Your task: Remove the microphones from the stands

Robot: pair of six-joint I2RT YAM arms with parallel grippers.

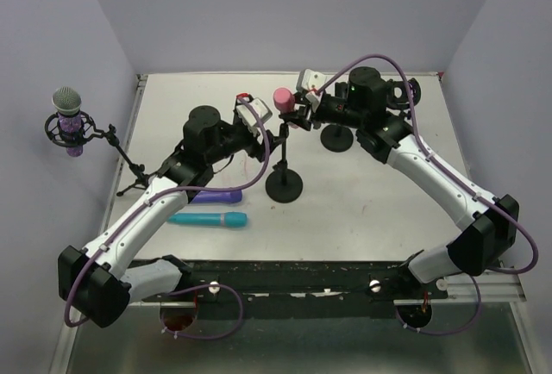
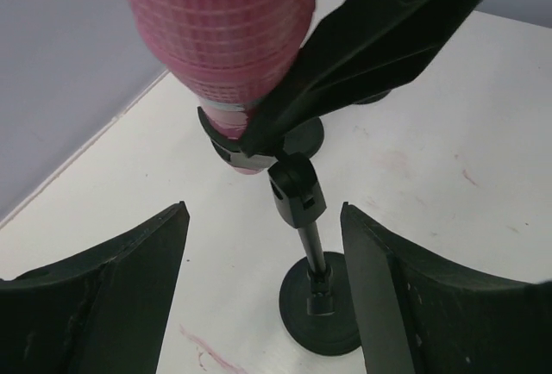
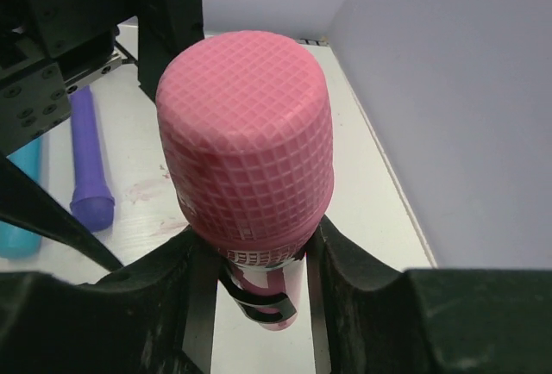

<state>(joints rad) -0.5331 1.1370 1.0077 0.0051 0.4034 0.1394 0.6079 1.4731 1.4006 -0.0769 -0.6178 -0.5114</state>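
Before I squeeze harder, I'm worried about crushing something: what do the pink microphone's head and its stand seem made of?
Microphone head: pink, matte, moulded grid pattern, no see-through mesh; probably plastic or firm foam. Stand: black, faint sheen on the rod and round base; likely painted metal, the joint perhaps plastic.

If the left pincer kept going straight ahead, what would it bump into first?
The left pincer would probably meet the black stand first, at its pole under the pink microphone; depth is unclear.
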